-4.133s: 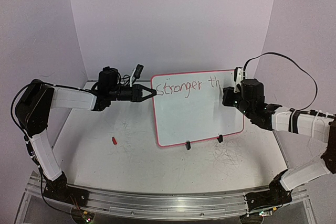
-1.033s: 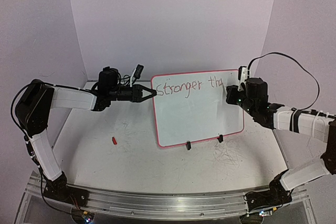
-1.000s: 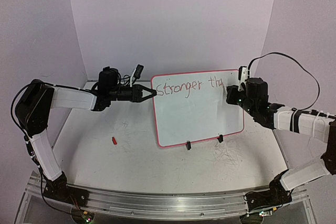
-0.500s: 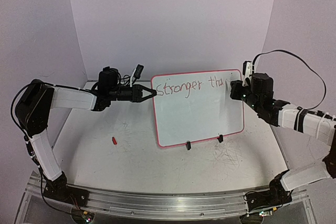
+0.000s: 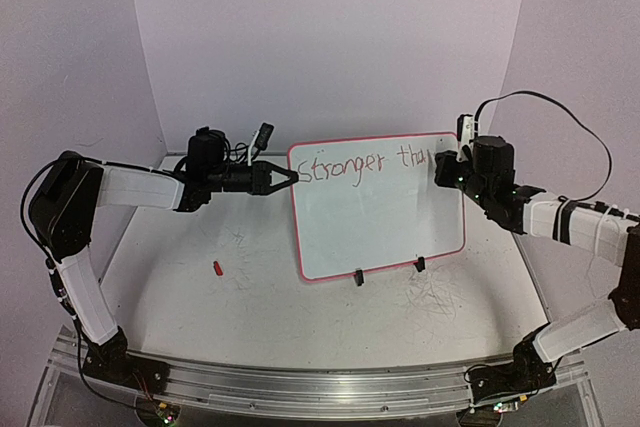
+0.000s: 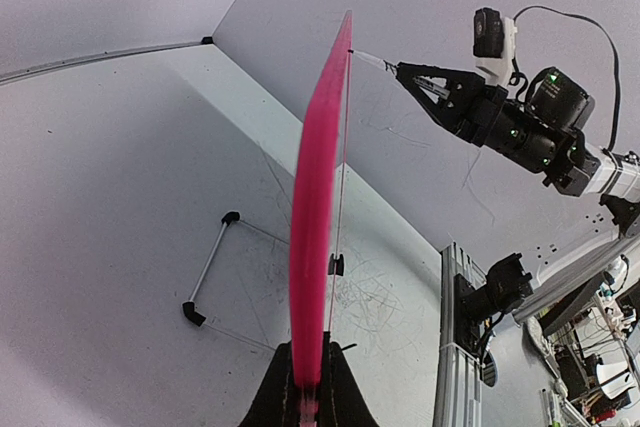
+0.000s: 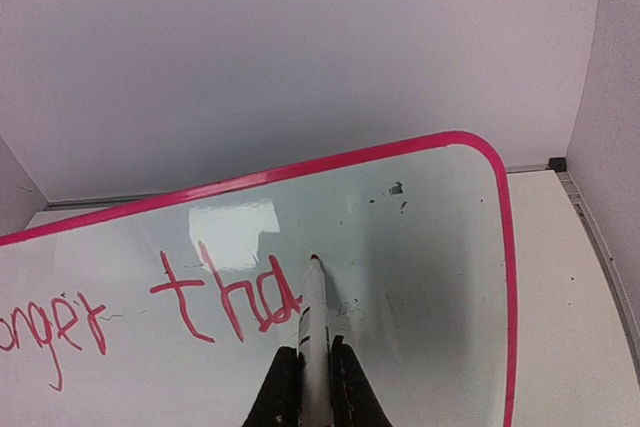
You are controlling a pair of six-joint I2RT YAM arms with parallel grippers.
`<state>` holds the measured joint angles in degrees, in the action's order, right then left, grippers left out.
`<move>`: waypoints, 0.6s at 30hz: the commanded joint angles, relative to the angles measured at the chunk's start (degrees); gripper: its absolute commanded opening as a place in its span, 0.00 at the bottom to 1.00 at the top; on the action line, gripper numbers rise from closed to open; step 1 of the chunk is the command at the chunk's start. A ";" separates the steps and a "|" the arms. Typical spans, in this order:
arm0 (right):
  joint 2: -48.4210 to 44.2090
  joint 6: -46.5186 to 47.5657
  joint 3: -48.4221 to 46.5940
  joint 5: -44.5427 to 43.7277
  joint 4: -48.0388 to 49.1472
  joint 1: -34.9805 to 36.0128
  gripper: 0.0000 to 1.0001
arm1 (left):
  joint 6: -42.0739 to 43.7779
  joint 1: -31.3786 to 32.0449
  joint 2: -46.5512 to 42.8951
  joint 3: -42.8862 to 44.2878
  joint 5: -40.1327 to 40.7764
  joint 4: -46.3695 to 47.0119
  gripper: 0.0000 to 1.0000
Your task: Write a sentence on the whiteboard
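Observation:
The whiteboard (image 5: 380, 212) stands tilted on two black clip feet, white with a red-pink rim. My left gripper (image 5: 293, 176) is shut on its upper left edge; in the left wrist view the rim (image 6: 318, 207) runs edge-on out of my gripper (image 6: 308, 387). The sentence (image 5: 360, 167) reads "Stronger tha" in red on one line, and "tha" shows in the right wrist view (image 7: 225, 297). My right gripper (image 7: 315, 367) is shut on a white marker (image 7: 314, 322), its tip on the board just right of the "a". In the top view my right gripper (image 5: 440, 169) is at the board's upper right.
A small red marker cap (image 5: 217, 268) lies on the tabletop left of the board. Grey scribbles (image 5: 430, 297) mark the table in front of the board. The board's wire stand (image 6: 210, 272) shows behind it. Purple walls close in the back and sides.

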<state>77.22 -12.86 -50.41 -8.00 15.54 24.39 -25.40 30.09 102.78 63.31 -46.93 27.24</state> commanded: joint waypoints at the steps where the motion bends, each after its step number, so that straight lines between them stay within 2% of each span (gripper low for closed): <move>1: 1.02 0.73 -2.32 0.69 2.64 -0.41 0.00 | 1.75 1.38 -0.74 0.42 -1.22 -0.28 0.00; 18: -1.30 -0.49 2.61 2.28 1.06 -0.38 0.00 | 1.75 1.36 -0.75 0.45 -1.21 -0.28 0.00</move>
<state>77.60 -12.74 -50.06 -7.04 16.71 24.14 -25.45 30.09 102.78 63.31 -46.91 27.21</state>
